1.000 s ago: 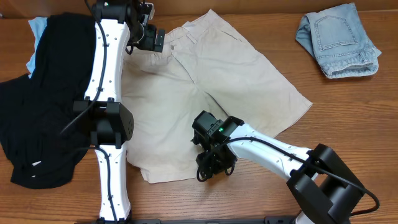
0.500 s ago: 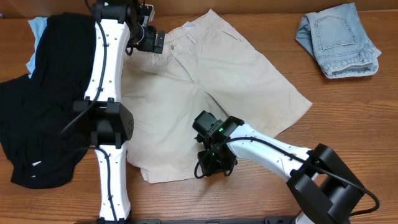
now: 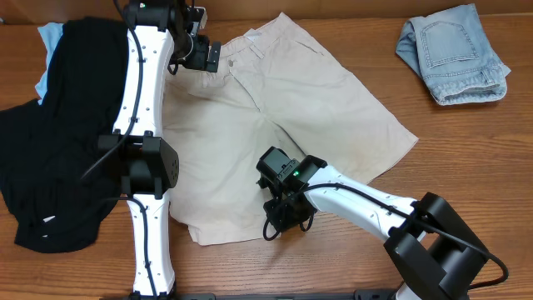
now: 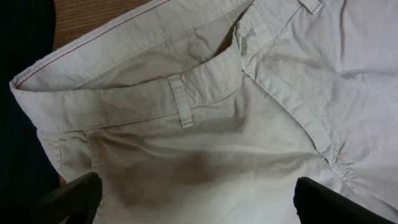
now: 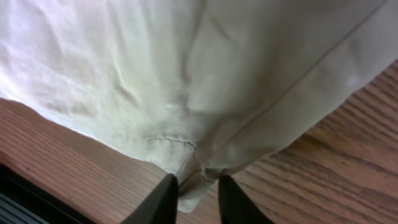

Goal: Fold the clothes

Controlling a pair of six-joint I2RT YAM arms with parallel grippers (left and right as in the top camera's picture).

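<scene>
The beige shorts (image 3: 283, 108) lie flat and unfolded on the worktop (image 3: 466, 167). The left pincer (image 4: 199, 202) hangs spread over the waistband (image 4: 180, 106); the right pincer (image 5: 198, 193) is closing on the near leg's hem corner (image 5: 196, 171). No fold is made yet; all the folding remains

Overhead looking straight down from high above the wooden table (image 3: 466, 192), whole beige shorts (image 3: 283, 117) in frame, left wrist close above their waistband (image 4: 124, 106), right wrist closer still, down past own fingertips (image 5: 163, 200) at a hem corner (image 5: 199, 168), shorts shared by all three
</scene>
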